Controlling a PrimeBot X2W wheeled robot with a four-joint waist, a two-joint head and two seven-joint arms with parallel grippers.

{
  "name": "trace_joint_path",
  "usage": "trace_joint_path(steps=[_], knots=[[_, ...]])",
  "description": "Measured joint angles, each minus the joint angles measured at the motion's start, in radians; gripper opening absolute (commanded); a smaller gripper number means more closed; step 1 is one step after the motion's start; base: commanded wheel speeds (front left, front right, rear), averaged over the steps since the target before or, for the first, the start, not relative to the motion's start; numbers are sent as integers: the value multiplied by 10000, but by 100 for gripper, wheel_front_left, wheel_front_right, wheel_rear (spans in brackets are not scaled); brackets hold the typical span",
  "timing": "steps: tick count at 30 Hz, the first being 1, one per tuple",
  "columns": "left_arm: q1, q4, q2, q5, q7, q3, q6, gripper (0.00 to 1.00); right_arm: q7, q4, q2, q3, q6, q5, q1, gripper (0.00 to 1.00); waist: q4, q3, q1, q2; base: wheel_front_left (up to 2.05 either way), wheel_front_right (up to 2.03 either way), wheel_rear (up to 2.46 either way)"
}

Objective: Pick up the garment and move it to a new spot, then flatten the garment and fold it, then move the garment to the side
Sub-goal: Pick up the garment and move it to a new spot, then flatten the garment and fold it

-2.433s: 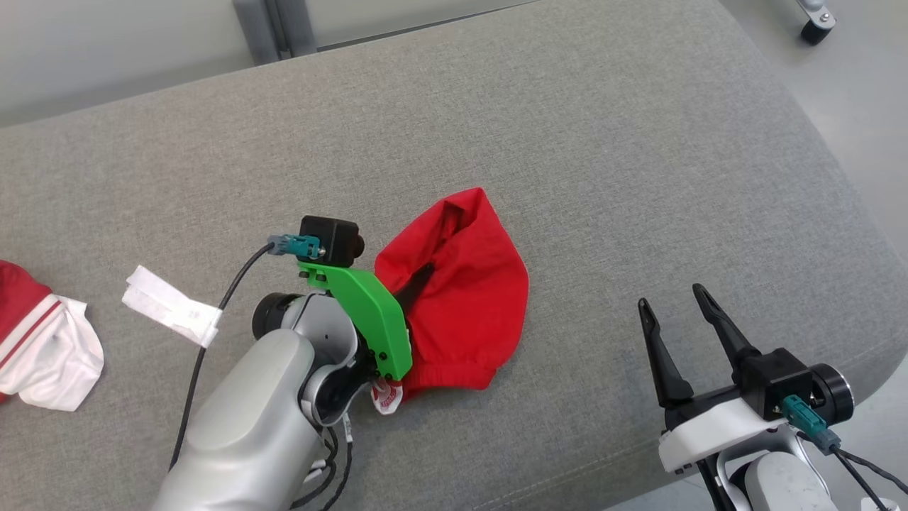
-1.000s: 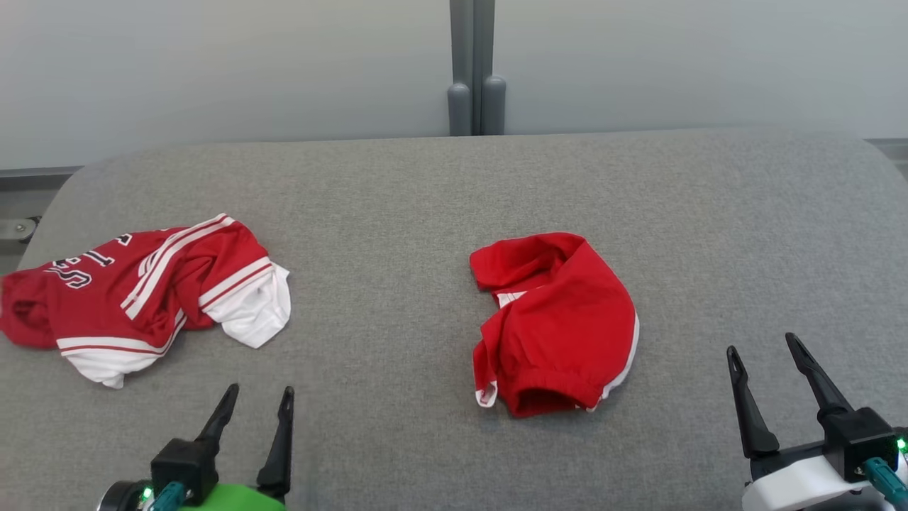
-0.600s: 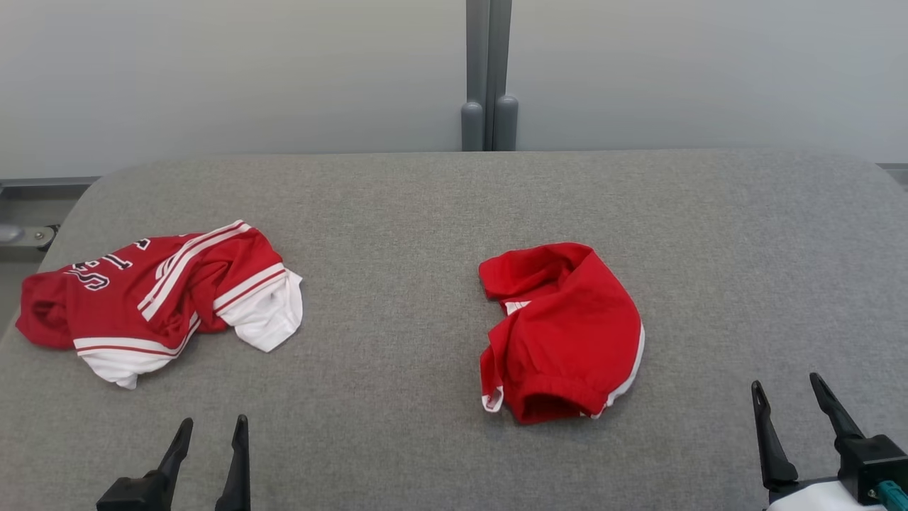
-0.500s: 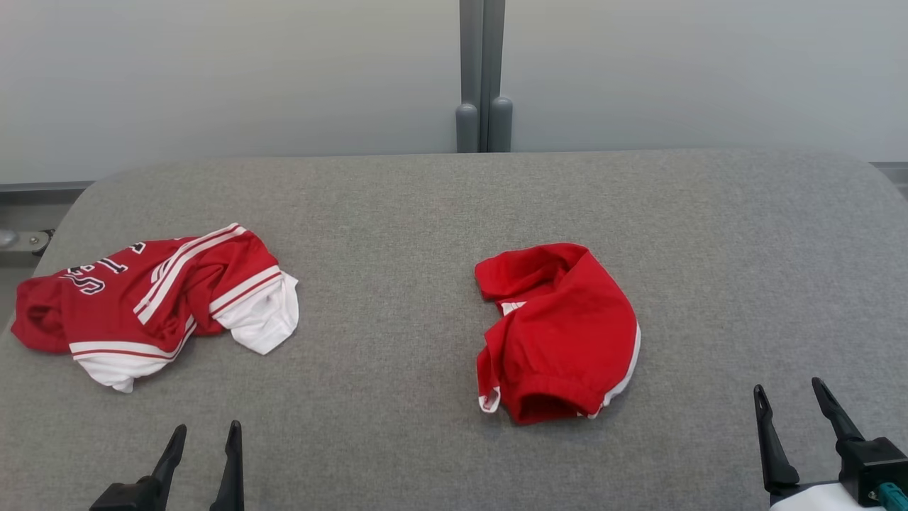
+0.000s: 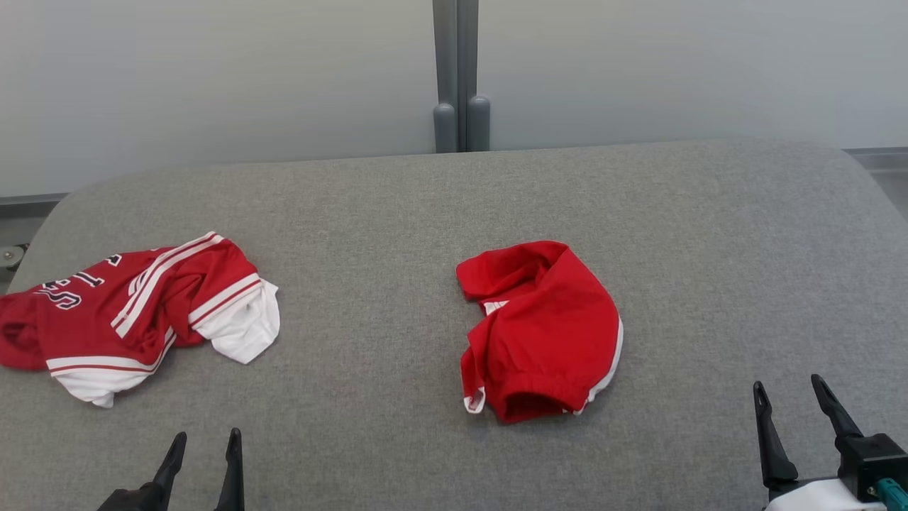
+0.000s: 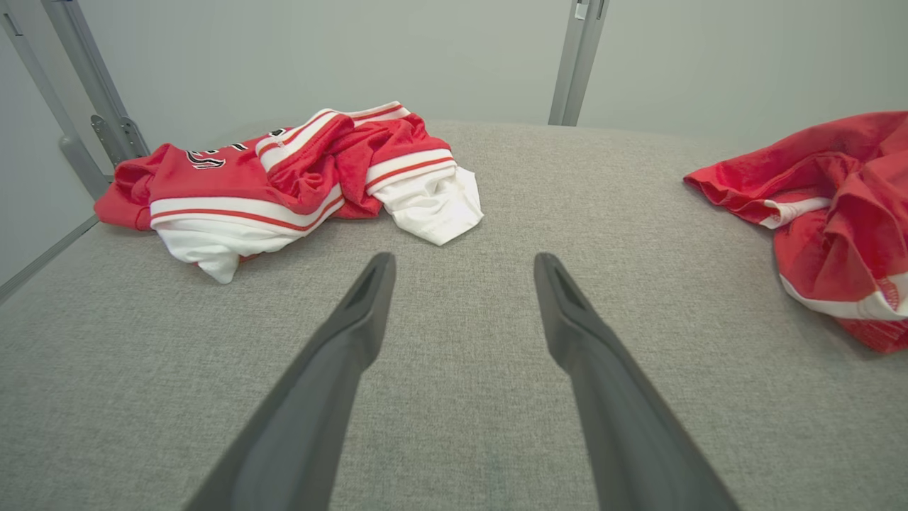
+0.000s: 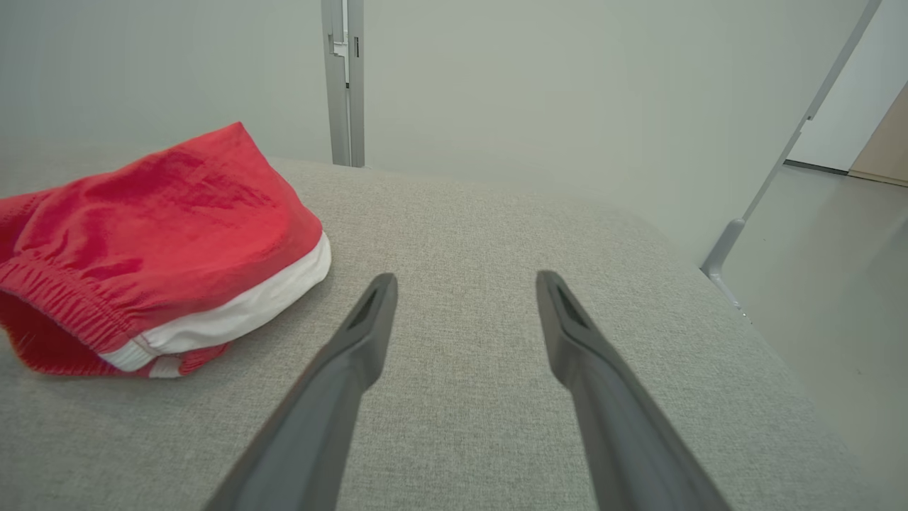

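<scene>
Head view showed the red garment (image 5: 543,333) crumpled in the middle of the grey cushion (image 5: 397,213), well apart from the left gripper (image 5: 207,435) and right gripper (image 5: 787,383), both wide and empty. It looked light, soft and limp; its gathered waistband (image 5: 535,399) at the near edge seemed the surest hold.

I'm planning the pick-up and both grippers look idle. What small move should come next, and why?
Probably ease the right gripper forward and to its left, toward the waistband of the red shorts. The shorts lie bunched, not flat, on the grey cushion; the right gripper is open, empty and nearer them than the left gripper.
</scene>
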Motion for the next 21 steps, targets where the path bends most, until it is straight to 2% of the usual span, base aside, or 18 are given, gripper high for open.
trace_joint_path(steps=[21], knots=[[-28, -234, -100, 29, -2, -192, -44, 100, 0, 35, -13, 31, 0, 8, -58, 100, -46, -59, 0, 0, 0, 0, 0]])
